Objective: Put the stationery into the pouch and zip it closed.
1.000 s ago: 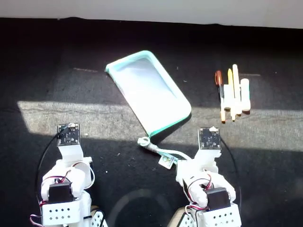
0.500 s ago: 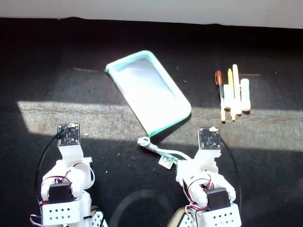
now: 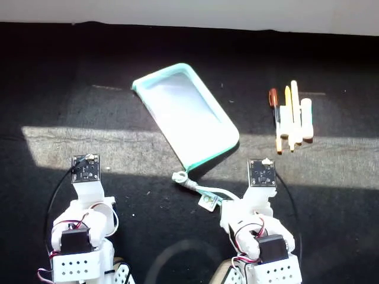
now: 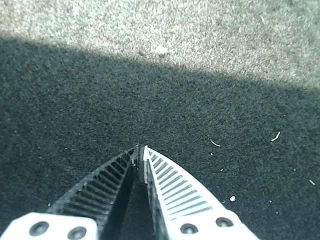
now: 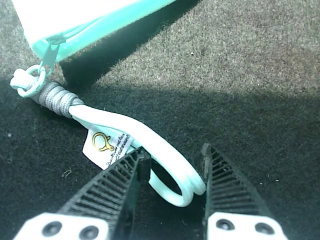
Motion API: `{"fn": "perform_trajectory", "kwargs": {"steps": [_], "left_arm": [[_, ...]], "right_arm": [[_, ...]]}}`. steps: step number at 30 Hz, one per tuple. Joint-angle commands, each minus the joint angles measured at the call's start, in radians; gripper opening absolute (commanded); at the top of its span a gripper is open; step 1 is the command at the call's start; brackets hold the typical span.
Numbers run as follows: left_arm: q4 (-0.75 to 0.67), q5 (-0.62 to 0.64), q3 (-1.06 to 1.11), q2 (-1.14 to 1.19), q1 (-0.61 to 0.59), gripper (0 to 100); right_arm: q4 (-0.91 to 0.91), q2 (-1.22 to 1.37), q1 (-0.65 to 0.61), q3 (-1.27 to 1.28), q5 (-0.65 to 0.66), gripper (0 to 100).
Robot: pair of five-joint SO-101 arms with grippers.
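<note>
Locating the pouch: where is it, and which way does it run? (ops)

Flat white rectangular pouch with mint-green trim, mid-table on the dark carpet-like mat. Long axis is diagonal, from the far-left corner to the near-right corner. The zip end is the near corner, pointing toward my right arm. (me)

Stationery? (ops)

Bundle of pens and markers, far right, well apart from the pouch. They lie parallel, long axes straight away from me. (me)

What do the wrist cams add? (ops)

High view gives the whole outline and the layout. Right wrist view gives the detail: mint zipper pull, grey cord wrap, white strap loop and small printed tag beside it. (me)

Jaws? (ops)

My right gripper is parted, with the loop's end between the fingers. I can't tell if it touches. My left gripper has its tips pressed together with nothing between them, over shaded mat near the sunlit band. (me)
</note>
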Motion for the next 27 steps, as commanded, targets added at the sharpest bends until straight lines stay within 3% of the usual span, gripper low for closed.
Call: {"fn": "perform_trajectory", "kwargs": {"steps": [1,9,14,16,19,23,27], "left_arm": [[0.005,0.011,0.019,0.001,-0.004,4],[-0.021,0.003,0.019,-0.001,0.082,5],[-0.311,-0.106,-0.001,0.001,0.019,5],[-0.361,-0.114,-0.035,0.001,0.012,5],[-0.301,-0.115,-0.110,0.010,0.013,5],[-0.193,-0.109,-0.240,0.010,0.012,14],[-0.173,-0.109,-0.283,0.012,0.013,16]], "right_arm": [[0.007,-0.010,-0.025,0.120,-0.003,16.9],[-0.015,-0.010,-0.044,0.120,0.000,17.0],[-0.119,-0.012,-0.059,0.021,-0.006,17.0],[-0.096,-0.010,-0.062,-0.084,-0.008,17.0],[-0.039,-0.010,-0.062,-0.231,-0.005,17.0],[0.035,-0.007,-0.074,-0.363,-0.003,17.0],[0.061,0.062,-0.174,-0.433,-0.003,17.0]]}}
